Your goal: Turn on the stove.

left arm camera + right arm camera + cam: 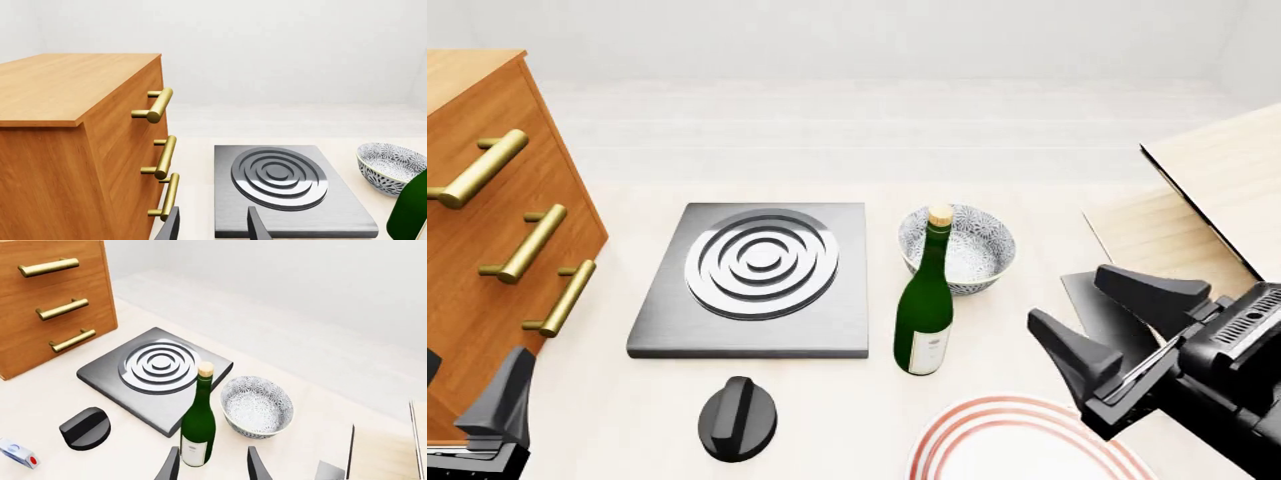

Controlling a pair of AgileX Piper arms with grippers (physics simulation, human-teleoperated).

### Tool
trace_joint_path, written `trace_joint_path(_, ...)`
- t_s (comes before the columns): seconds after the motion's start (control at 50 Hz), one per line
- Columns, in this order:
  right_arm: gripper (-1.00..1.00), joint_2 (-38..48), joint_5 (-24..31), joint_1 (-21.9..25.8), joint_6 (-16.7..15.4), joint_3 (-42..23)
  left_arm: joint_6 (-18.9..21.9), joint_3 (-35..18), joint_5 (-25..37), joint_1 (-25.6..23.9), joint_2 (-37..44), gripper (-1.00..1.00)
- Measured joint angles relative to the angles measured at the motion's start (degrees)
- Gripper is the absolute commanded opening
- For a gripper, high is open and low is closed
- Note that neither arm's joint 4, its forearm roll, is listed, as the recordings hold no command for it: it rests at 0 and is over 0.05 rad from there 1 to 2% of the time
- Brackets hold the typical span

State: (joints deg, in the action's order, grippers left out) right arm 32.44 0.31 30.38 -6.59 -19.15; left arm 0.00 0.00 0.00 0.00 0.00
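On my table: one stove (754,285), a flat dark-grey slab with silver burner rings, lying at centre; its black ridged knob (738,418) lies apart on the near side, untouched. One wooden drawer chest (487,230) with three brass handles, left of the stove. One green wine bottle (925,300), upright, just right of the slab; one patterned bowl (958,248) just behind it. One white plate with red rings (1014,445) at the near edge. My right gripper (1121,325) hangs right of the bottle, jaws spread, holding nothing. My left gripper (212,225) sits low beside the chest, fingers apart, empty.
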Motion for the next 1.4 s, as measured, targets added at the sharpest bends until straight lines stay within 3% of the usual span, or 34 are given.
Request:
trace_joint_path(0.6, 1.0, 29.3, -10.1, 12.8, 5.0, -8.6, 0.0, 0.0, 0.0, 0.0, 0.0, 1.0)
trace_joint_path(1.4, 1.0, 58.2, -14.7, 21.3, 1.8, -20.7, 0.0, 0.0, 0.0, 0.0, 0.0, 1.0)
